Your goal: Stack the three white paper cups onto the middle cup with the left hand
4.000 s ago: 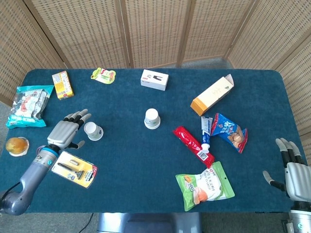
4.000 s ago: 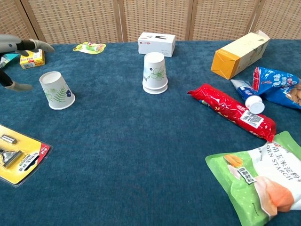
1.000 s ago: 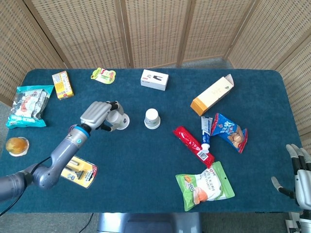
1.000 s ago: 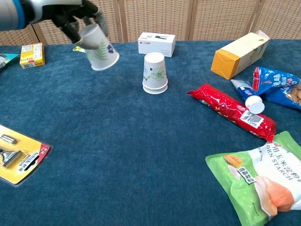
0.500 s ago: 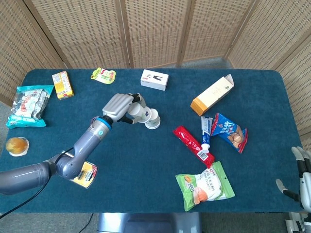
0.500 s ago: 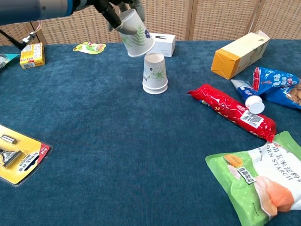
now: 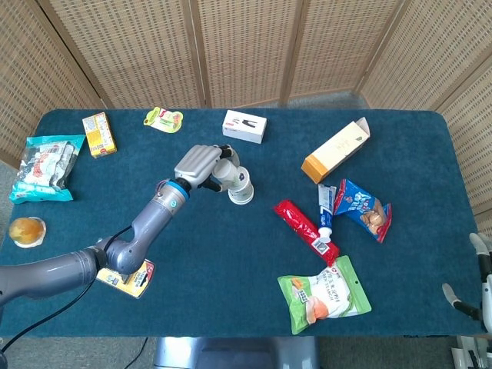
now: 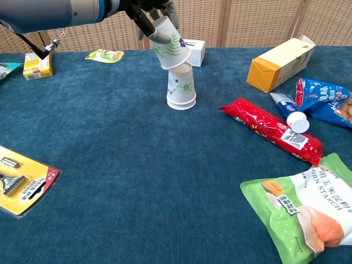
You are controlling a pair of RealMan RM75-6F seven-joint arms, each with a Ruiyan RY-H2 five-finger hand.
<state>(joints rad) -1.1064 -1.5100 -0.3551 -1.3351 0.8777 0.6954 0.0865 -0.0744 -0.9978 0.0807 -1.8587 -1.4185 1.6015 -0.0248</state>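
My left hand (image 7: 201,165) (image 8: 147,12) grips a white paper cup with a green leaf print (image 8: 171,48) (image 7: 233,177), upside down and tilted. Its rim hangs just above the top of the middle cup stack (image 8: 181,86) (image 7: 243,193), which stands upside down on the blue table (image 7: 231,261); whether the two touch I cannot tell. That stack shows two rims at its base. My right hand (image 7: 483,286) is at the lower right edge of the head view, mostly cut off, with nothing visible in it.
A white box (image 8: 190,50) lies just behind the stack. A red packet (image 8: 272,129), toothpaste tube (image 8: 290,114), blue snack bag (image 8: 324,102) and orange carton (image 8: 280,63) lie to the right. A green pouch (image 8: 308,212) is front right, a razor pack (image 8: 22,179) front left.
My left hand carried the cup rightward and raised it, from the left of the table to just over the middle stack. My right hand moved further out of the head view.
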